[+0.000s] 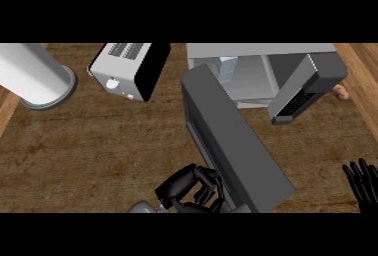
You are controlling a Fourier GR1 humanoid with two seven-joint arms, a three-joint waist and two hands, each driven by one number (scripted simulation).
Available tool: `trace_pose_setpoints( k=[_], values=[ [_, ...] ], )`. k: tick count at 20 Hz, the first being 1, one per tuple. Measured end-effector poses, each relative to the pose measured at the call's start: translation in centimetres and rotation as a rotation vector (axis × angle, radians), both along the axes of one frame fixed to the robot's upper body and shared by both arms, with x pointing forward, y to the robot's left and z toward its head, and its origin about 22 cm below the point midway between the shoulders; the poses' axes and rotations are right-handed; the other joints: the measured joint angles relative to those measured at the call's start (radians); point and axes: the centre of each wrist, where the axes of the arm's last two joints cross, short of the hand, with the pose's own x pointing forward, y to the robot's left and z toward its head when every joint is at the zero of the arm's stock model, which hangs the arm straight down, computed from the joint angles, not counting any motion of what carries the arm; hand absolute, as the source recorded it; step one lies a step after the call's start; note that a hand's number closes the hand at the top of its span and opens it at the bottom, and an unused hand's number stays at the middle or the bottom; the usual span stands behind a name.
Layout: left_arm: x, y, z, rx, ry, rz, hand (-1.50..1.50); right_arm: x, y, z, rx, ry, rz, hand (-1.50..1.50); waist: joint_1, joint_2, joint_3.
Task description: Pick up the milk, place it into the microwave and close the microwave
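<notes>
While the left hand (190, 189), fingers curled, meets the microwave door (229, 150), the right hand (362, 182) apparently rests open.

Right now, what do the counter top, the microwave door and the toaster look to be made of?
The counter top looks like brown wood with a matte finish, going by its streaky grain. The microwave door appears to be dark grey plastic or painted metal, flat and unshiny. The toaster looks like brushed silver metal with a black side panel.
</notes>
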Motion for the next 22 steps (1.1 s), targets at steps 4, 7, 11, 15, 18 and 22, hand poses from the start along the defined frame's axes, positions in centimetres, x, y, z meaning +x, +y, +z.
trace_pose_setpoints(
  k=[4, 7, 11, 15, 18, 22],
  values=[
    [-0.8, -2.3, 0.1, 0.019, -0.007, 0.012, 1.50, 0.4, 0.6, 2.3, 0.030, -0.030, 0.076, -1.50, -0.012, 0.002, -0.001],
    [-0.8, -3.4, 0.5, 0.043, -0.010, 0.051, 1.50, 1.2, 1.0, 4.0, 0.049, -0.055, 0.135, -1.50, -0.023, 0.005, -0.001],
    [-0.5, -4.4, 0.9, 0.061, -0.041, 0.101, 1.50, 1.9, 2.1, 6.2, 0.056, -0.085, 0.227, -1.50, -0.048, 0.009, -0.001],
    [-0.1, -5.2, 1.4, 0.076, -0.057, 0.152, 1.50, 2.4, 2.9, 8.1, 0.060, -0.110, 0.298, -1.50, -0.070, 0.014, -0.001],
    [0.5, -6.0, 2.2, 0.068, -0.083, 0.190, 1.50, 2.7, 3.3, 9.3, 0.060, -0.123, 0.346, -1.50, -0.087, 0.018, -0.002],
    [1.8, -6.9, 3.8, 0.018, -0.103, 0.256, 1.50, 2.9, 4.0, 10.4, 0.062, -0.133, 0.396, -1.50, -0.106, 0.023, -0.003]
  ],
)
